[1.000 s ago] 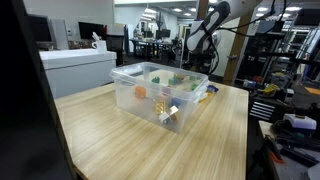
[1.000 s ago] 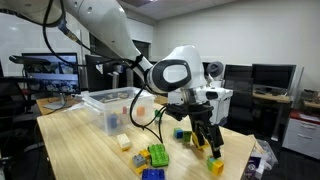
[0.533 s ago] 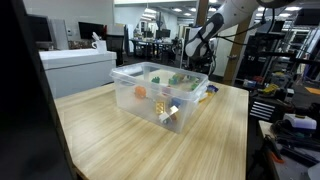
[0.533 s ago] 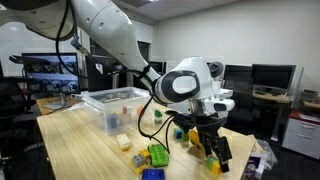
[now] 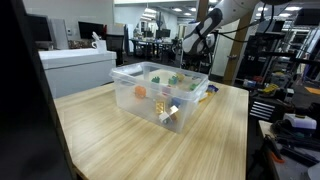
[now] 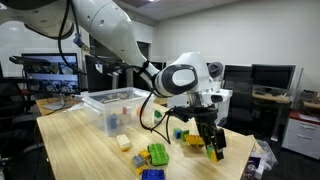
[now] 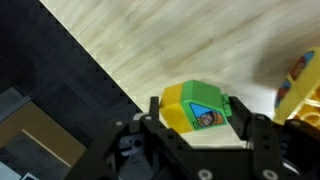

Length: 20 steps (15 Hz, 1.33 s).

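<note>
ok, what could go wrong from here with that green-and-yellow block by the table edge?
1. The green-and-yellow block sits near the table edge; a slip from the gripper could drop it off the table.
2. The yellow block lies close beside it; a finger may knock it.

Count on inspection: one wooden surface (image 6: 80, 150), one clear bin (image 6: 100, 103), one tool (image 6: 207, 145), and, in the wrist view, two toy blocks, namely one green-and-yellow block (image 7: 195, 108) and one yellow block (image 7: 297, 80).

Lab: monitors (image 6: 270, 75), equipment racks (image 5: 295, 55)
</note>
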Available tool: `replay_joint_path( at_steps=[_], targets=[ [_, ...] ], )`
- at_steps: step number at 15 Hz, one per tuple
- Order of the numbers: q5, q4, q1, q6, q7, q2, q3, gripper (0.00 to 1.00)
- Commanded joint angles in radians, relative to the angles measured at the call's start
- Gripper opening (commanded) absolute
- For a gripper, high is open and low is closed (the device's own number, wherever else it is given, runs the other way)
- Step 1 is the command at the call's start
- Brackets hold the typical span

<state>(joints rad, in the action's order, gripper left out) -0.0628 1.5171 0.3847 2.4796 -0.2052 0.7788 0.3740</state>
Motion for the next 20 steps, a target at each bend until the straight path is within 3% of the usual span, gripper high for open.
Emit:
replay_joint_path(
  at_steps=[1, 4, 9, 15, 16, 17, 20],
  targets=[
    [0.023, 0.081, -0.022, -0.011, 0.078, -0.182, -0.063, 0.43],
    [0.050, 0.150, -0.043, 0.003, 0.176, -0.322, -0.157, 0.43],
    [0.119, 0.370, -0.106, -0.042, 0.319, -0.560, -0.276, 0.43],
    [0.225, 0.637, -0.213, -0.174, 0.486, -0.830, -0.331, 0.43],
    [0.222, 0.657, -0.233, -0.206, 0.486, -0.858, -0.326, 0.78],
    [0.211, 0.665, -0.245, -0.223, 0.477, -0.870, -0.317, 0.93],
    [0.180, 0.643, -0.247, -0.238, 0.445, -0.859, -0.284, 1.00]
  ],
)
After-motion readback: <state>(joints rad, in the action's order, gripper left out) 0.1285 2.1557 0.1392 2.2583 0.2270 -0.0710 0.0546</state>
